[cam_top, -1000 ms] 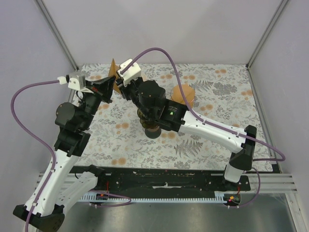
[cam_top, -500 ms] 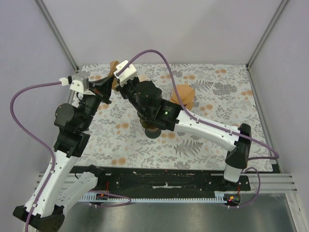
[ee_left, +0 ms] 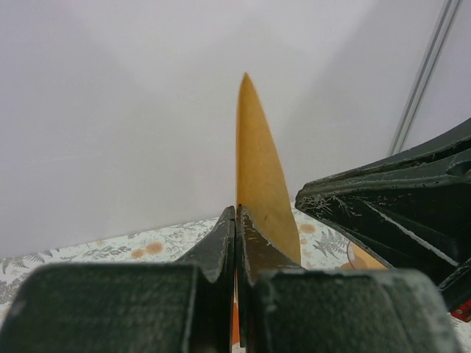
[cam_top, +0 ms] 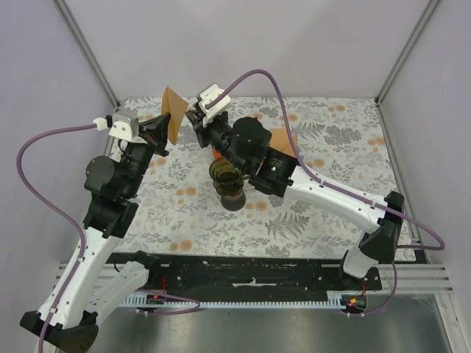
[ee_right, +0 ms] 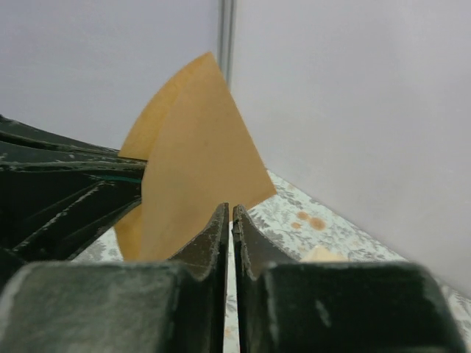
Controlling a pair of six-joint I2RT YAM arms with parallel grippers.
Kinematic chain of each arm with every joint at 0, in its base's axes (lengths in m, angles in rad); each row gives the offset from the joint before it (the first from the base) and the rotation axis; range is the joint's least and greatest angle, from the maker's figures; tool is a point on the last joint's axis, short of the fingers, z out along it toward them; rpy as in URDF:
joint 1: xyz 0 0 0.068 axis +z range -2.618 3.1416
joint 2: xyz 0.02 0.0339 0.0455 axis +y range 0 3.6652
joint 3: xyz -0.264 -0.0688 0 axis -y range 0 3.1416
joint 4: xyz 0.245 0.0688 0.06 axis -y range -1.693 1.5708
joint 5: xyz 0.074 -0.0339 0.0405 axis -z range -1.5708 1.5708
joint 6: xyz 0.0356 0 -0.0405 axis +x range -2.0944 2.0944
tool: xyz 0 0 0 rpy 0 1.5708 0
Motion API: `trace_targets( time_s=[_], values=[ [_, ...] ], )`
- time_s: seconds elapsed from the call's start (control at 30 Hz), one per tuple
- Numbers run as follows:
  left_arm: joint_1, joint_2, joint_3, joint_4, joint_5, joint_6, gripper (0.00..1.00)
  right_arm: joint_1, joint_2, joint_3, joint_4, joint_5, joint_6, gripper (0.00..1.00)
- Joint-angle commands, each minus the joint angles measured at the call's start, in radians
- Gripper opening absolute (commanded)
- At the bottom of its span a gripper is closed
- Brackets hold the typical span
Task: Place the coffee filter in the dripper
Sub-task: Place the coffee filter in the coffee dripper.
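The filter (cam_top: 174,112) is not in yet: it stands on edge in the air, clamped at its lower part by the left gripper (cam_top: 165,132), while the dripper (cam_top: 224,174) sits empty well off to that gripper's right, so carrying it over and seating it are left. The left wrist view shows the paper edge-on between tight jaws. The right wrist view shows its flat face just beyond the right gripper (ee_right: 229,220), jaws together, seemingly on nothing; only the top view shows the dripper
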Motion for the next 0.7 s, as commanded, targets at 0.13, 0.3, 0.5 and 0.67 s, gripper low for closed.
trace_targets(
  time_s=[0.13,0.3,0.5,0.67],
  values=[
    [-0.008,-0.002,-0.001,0.055,0.0,0.04,0.02,-0.029,-0.054,-0.032,0.044,-0.162,0.125,0.4],
    [-0.011,0.003,-0.004,0.063,0.008,0.025,0.02,-0.019,-0.097,-0.095,0.081,-0.193,0.145,0.57],
    [-0.012,0.005,-0.005,0.068,0.009,0.022,0.02,-0.002,-0.074,-0.091,0.086,-0.187,0.158,0.63],
    [-0.015,0.005,-0.005,0.064,0.008,0.025,0.02,-0.002,-0.023,-0.017,0.046,-0.168,0.166,0.61]
  ],
)
